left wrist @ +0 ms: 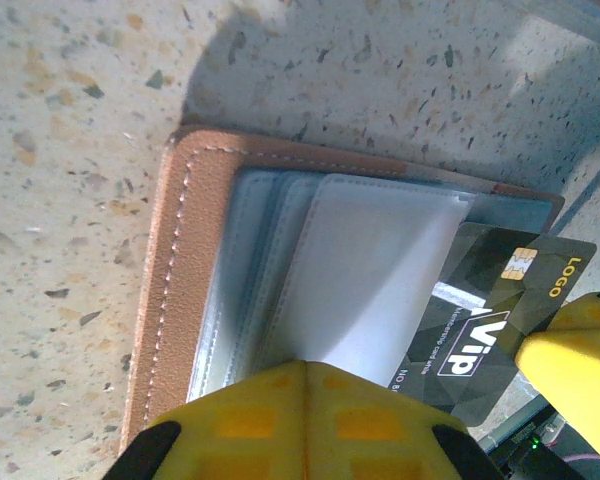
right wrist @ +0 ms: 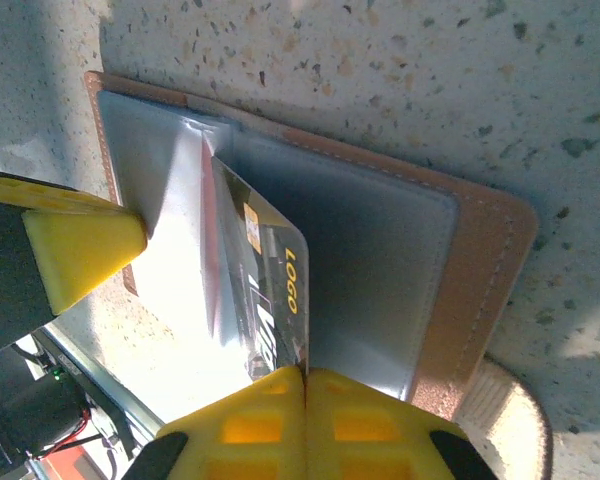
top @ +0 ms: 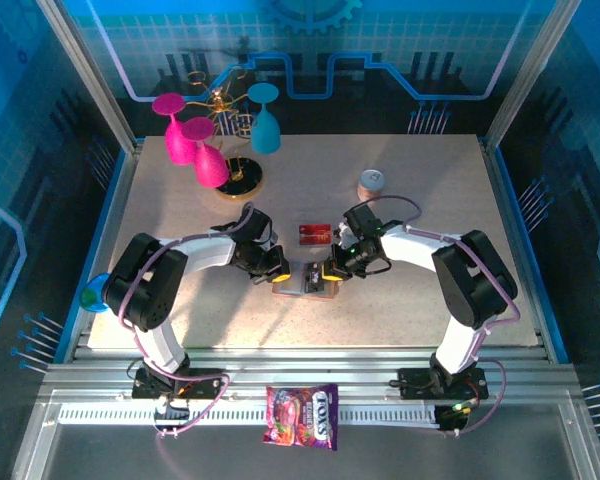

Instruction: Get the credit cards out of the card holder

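The tan-brown card holder (top: pixel 305 284) lies open on the table between both grippers. My left gripper (left wrist: pixel 307 364) is shut on one of its clear pockets (left wrist: pixel 370 260), beside the leather cover (left wrist: pixel 180 280). A black credit card (left wrist: pixel 490 320) marked VIP and LOGO sticks partway out of that pocket. My right gripper (right wrist: pixel 305 370) is shut on the edge of this black card (right wrist: pixel 270 280). A red edge (right wrist: pixel 210 240) shows inside the pocket behind it. Another red credit card (top: pixel 315 234) lies flat on the table just behind the holder.
Two pink glasses (top: pixel 195 150) and a blue glass (top: pixel 265 125) hang on a gold-and-black stand (top: pixel 240 178) at the back left. A small round tin (top: pixel 371 181) sits back right. A colourful candy packet (top: pixel 301 416) lies on the front rail.
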